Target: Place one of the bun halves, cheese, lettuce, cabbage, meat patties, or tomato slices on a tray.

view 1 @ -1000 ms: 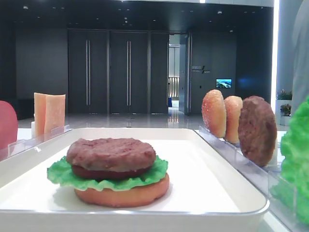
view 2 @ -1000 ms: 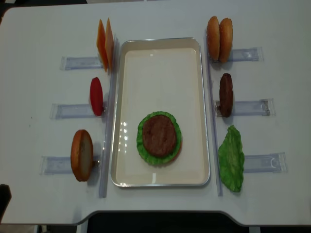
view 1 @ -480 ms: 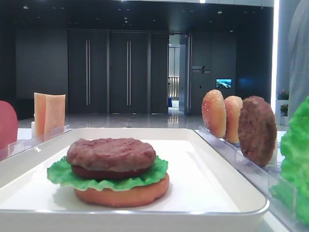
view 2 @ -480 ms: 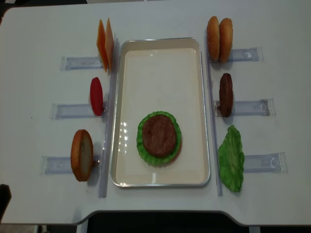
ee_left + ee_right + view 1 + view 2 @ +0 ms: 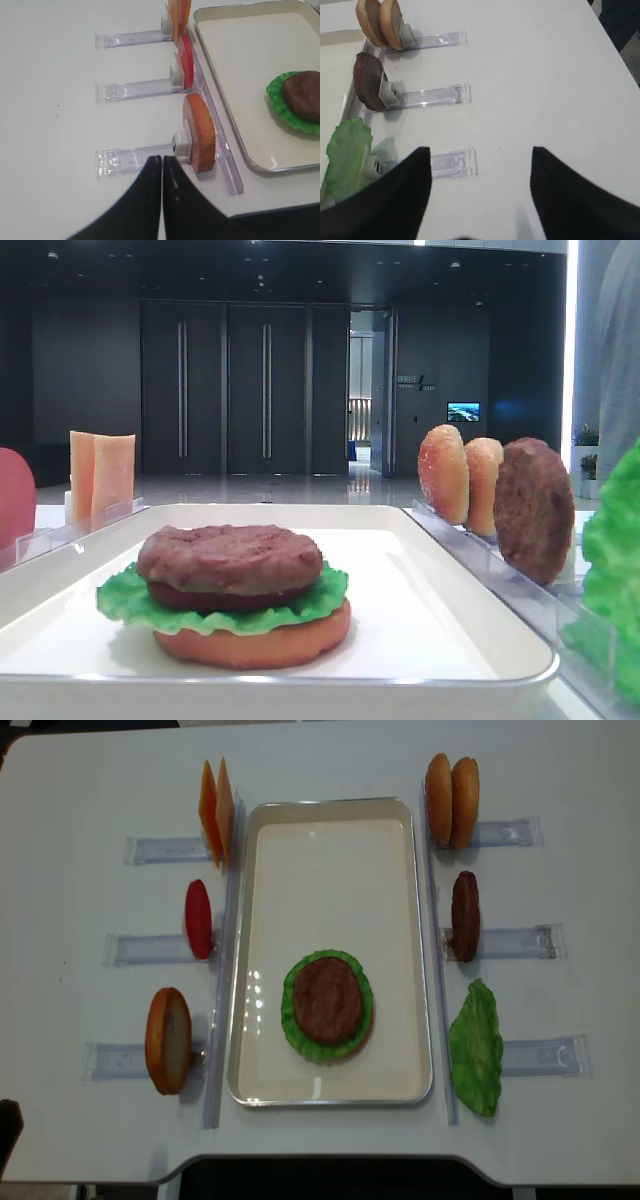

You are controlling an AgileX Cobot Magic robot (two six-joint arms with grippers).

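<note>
On the white tray (image 5: 330, 840) sits a stack: a bun half (image 5: 255, 642), lettuce (image 5: 128, 600) and a meat patty (image 5: 327, 998) on top. Left of the tray stand cheese (image 5: 216, 810), a tomato slice (image 5: 198, 918) and a bun half (image 5: 199, 132). On the right stand two bun halves (image 5: 451, 788), a meat patty (image 5: 367, 87) and a lettuce leaf (image 5: 347, 155). My left gripper (image 5: 162, 159) is shut and empty, its tip just short of the near bun half's rack. My right gripper (image 5: 479, 149) hangs open over bare table, right of the lettuce. No cabbage is in view.
Clear plastic racks (image 5: 520, 942) hold the pieces upright along both long sides of the tray. The white table's front edge (image 5: 330, 1158) runs just below the tray. A dark hall lies behind the table in the exterior view.
</note>
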